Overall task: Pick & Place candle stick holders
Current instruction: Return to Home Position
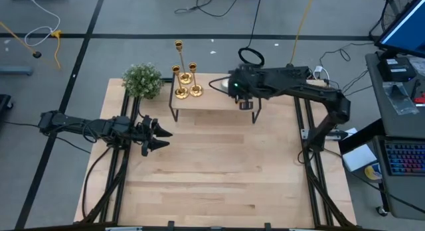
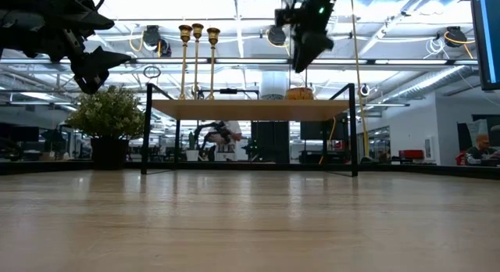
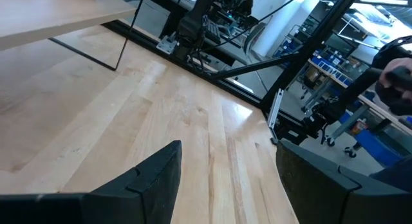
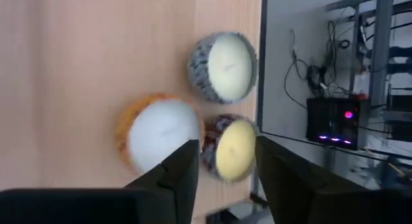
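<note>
Three gold candle stick holders [image 1: 186,81] stand on their round bases at the left end of a small raised wooden shelf [image 1: 212,103]; in the low view they rise side by side [image 2: 198,61]. My right gripper [image 1: 246,103] hangs open above the shelf's right part [image 2: 303,62], pointing slantwise down. In the right wrist view its fingers [image 4: 225,169] stand over three round candles: a yellow one in a dark red cup [image 4: 230,150], an orange-walled one [image 4: 161,137] and a white one in a patterned cup [image 4: 222,64]. It touches none. My left gripper [image 1: 165,137] waits open, level, over the table's left side [image 3: 228,179].
A potted green plant [image 1: 143,79] stands at the shelf's left end [image 2: 109,119]. The shelf stands on thin black legs [image 2: 146,127] at the table's far edge. Bare wooden table [image 1: 212,171] lies in front of it.
</note>
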